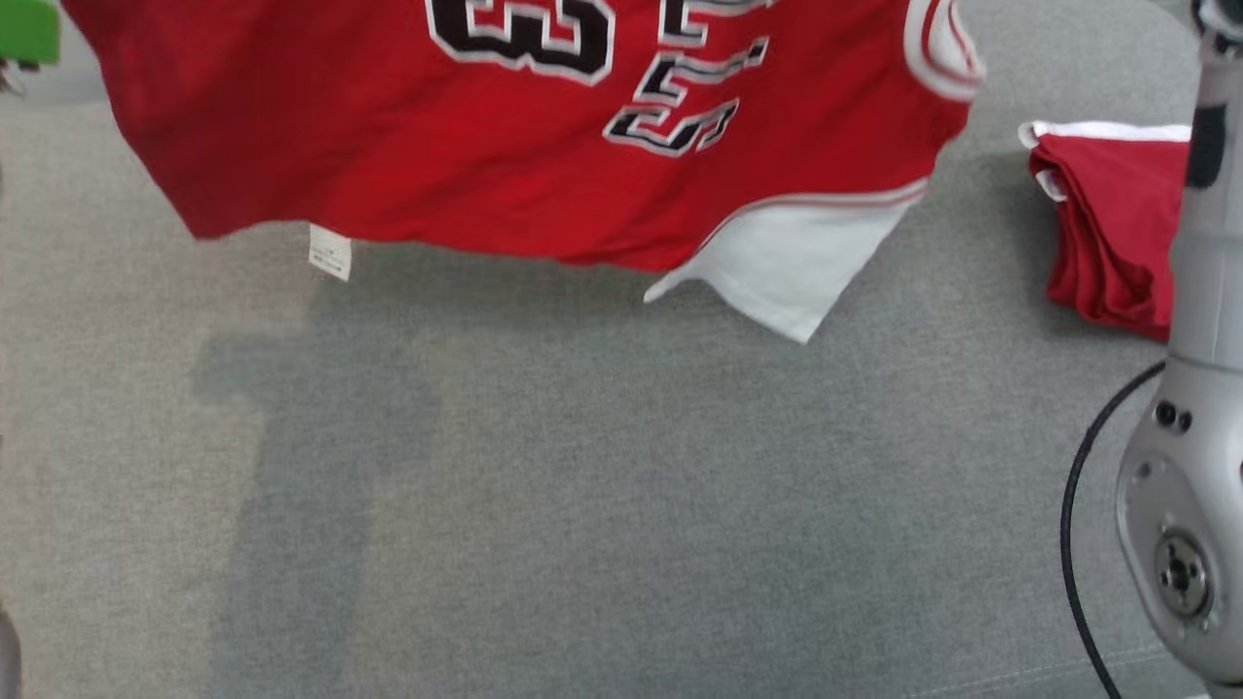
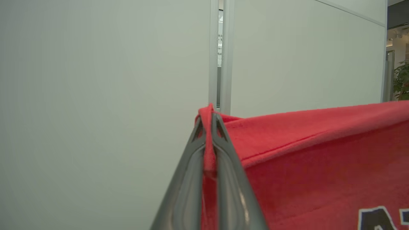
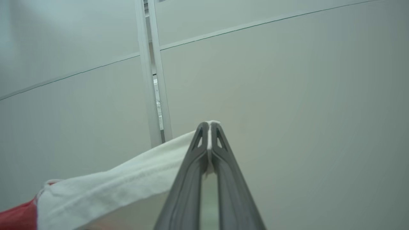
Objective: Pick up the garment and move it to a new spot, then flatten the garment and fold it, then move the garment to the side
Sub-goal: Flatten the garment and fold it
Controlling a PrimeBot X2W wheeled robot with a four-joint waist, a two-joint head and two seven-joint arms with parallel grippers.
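A red jersey (image 1: 466, 155) with black-and-white lettering, a white side panel and a small white label hangs in the air above the grey cloth table (image 1: 602, 505), spread wide across the top of the head view. In the left wrist view my left gripper (image 2: 209, 119) is shut on a red corner of the jersey (image 2: 319, 153), the cloth pinched between its fingers. My right gripper (image 3: 209, 127) is shut on the white edge of the jersey (image 3: 127, 182), which trails off to the lower left. My pale right arm (image 1: 1194, 388) rises along the right edge of the head view.
A second red garment (image 1: 1107, 233) with white trim lies folded on the table at the right, beside my right arm. A green object (image 1: 27, 29) sits at the far upper left corner. Pale partition walls (image 2: 96, 95) stand beyond the table.
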